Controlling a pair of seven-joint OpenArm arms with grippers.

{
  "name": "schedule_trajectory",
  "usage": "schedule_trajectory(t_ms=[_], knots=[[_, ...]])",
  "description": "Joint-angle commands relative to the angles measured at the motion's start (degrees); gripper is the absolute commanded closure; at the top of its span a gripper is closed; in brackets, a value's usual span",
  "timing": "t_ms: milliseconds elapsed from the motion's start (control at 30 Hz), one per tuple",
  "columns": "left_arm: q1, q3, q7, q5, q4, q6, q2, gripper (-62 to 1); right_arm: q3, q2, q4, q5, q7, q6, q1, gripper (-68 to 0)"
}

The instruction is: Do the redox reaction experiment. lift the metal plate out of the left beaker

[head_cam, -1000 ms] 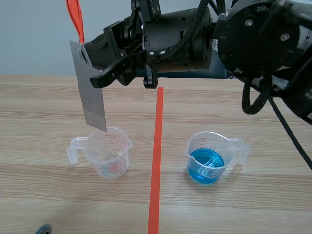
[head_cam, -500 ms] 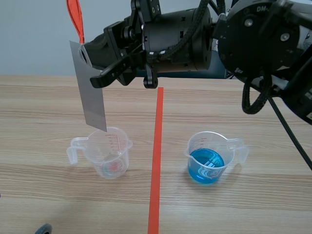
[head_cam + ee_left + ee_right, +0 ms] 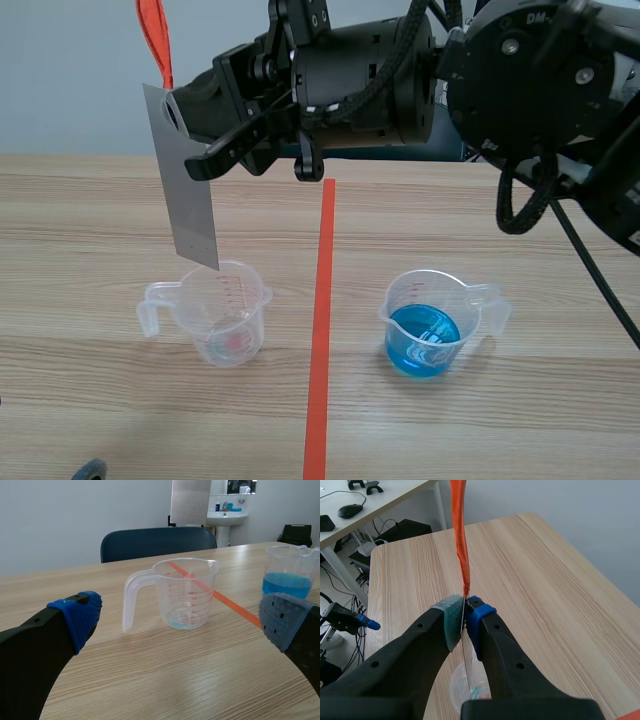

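Nothing has moved since the earlier frames: the right gripper [image 3: 178, 112] stays clamped on the top edge of the metal plate [image 3: 190, 195], which hangs at upper left, out of the left beaker [image 3: 222, 312], its lower corner over the rim. White letters "DM-" on the right arm are cut off; the beaker's red graduations are too small to read. The left gripper [image 3: 180, 622] stands wide apart, holding nothing.

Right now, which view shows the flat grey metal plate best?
The scene view: the flat grey metal plate shows its broad face, hanging from the right gripper above the clear beaker. The right wrist view shows only its thin edge between the pads; the left wrist view only its lower part.
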Motion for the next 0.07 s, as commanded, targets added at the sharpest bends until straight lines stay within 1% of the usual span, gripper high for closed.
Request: schedule_trajectory(t_ms=[0, 33], knots=[[0.7, -0.2, -1.0, -0.2, 0.4, 0.1, -0.5, -62.3, 0.8, 0.1, 0.8, 0.8, 0.7, 0.0, 1.6, -0.4], [0.7, -0.2, -1.0, -0.2, 0.4, 0.1, -0.5, -62.3, 0.8, 0.1, 0.8, 0.8, 0.7, 0.0, 1.6, -0.4]])
